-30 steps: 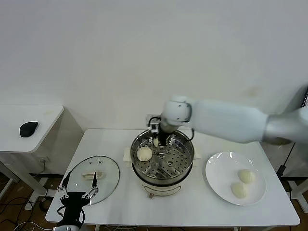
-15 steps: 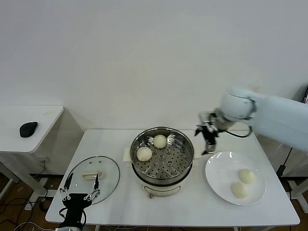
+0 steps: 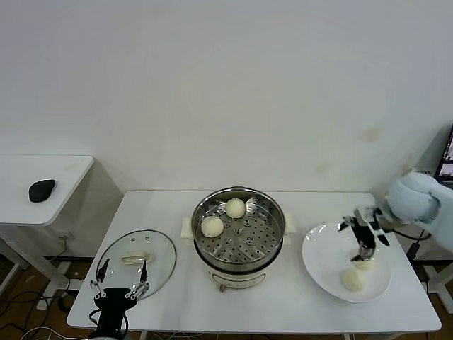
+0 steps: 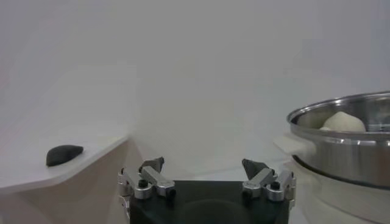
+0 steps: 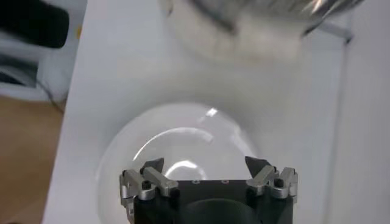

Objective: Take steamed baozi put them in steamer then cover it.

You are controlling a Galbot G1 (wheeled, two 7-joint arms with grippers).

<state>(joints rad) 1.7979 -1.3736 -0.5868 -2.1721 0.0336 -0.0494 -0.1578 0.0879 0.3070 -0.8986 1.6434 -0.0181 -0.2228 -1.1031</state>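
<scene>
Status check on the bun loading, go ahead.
Right pincer open over plate, above a baozi. Left pincer open, idle near the cover. Two in steamer. Nothing blocking.

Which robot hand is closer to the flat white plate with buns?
The right gripper, jaws open, hangs over the flat white plate. The left gripper waits across the table by the clear glass lid.

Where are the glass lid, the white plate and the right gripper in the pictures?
glass lid (image 3: 124,249): head view, on the clear glass beside its cream handle.
white plate (image 3: 323,253): head view, on the bare surface, left of the buns.
right gripper (image 3: 364,256): head view, midway between its open fingertips, over the plate.
</scene>
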